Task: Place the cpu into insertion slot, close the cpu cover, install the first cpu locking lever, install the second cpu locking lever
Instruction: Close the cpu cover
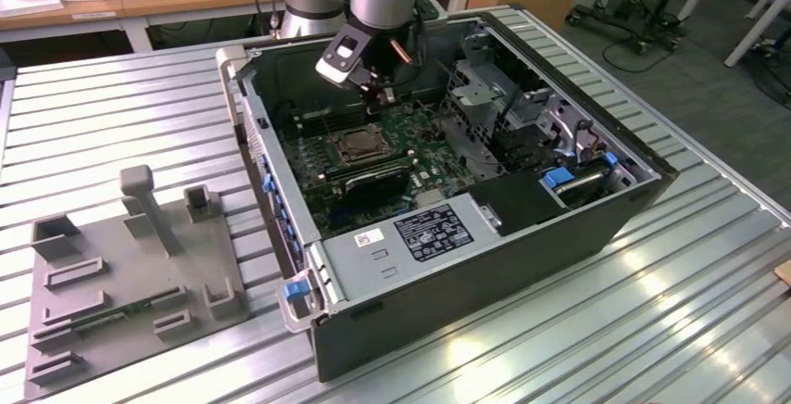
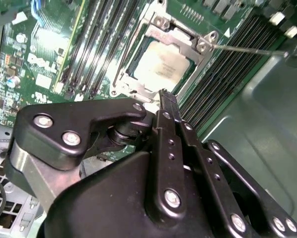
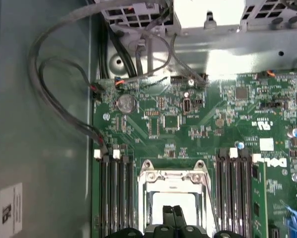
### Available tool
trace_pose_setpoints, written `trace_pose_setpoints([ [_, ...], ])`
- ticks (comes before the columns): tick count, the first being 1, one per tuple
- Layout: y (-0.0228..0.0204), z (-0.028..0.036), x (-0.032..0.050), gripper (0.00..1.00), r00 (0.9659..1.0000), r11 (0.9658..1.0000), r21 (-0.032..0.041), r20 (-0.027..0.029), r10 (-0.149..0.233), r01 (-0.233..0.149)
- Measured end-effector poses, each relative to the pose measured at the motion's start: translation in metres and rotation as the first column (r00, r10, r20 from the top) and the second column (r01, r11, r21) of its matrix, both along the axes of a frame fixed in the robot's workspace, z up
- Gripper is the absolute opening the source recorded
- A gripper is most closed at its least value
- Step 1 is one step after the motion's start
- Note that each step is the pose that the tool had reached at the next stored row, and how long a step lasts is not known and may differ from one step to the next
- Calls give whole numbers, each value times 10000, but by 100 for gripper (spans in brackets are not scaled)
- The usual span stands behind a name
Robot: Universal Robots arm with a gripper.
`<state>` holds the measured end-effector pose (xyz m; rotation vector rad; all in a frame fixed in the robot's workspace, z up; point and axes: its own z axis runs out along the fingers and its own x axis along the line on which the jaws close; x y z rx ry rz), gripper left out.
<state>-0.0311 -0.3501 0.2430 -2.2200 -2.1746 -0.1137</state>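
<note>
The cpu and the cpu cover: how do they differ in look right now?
The cpu is a solid, pale, matte square, while the cpu cover is a shiny metal frame with an open middle. The cpu is smaller and sits inside the cpu cover's opening. Both are square, silvery and lying flat.

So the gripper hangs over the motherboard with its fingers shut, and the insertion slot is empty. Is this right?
Not fully. The insertion slot is not empty: the second wrist view shows the cpu lying in it, with the cpu cover framing it. The gripper does hang over the motherboard, fingers shut.
</note>
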Motion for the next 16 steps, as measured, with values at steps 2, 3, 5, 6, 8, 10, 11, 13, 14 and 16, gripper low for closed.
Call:
trace_pose_setpoints([
  [2, -2, -3, -47, 11, 10000, 10000, -1, 1, 0, 0],
  [3, -2, -6, -63, 11, 10000, 10000, -1, 1, 0, 0],
  [5, -2, -9, -74, 11, 10000, 10000, -32, -1, 0, 0],
  [6, -3, -13, -75, 11, 10000, 10000, -65, -1, 1, -1],
  [8, -3, -21, -76, 11, 10000, 9999, -138, 0, 2, -2],
  [10, -3, -23, -76, 11, 10000, 9998, -175, -1, 2, -2],
  [11, -3, -23, -76, 11, 10000, 9998, -175, -1, 2, -2],
  [13, -3, -23, -76, 11, 10000, 9998, -176, 0, 1, -1],
  [14, -3, -23, -76, 11, 10000, 9998, -176, 0, 12, -12],
  [16, -3, -23, -77, 11, 9998, 9997, -178, -1, 190, -190],
])
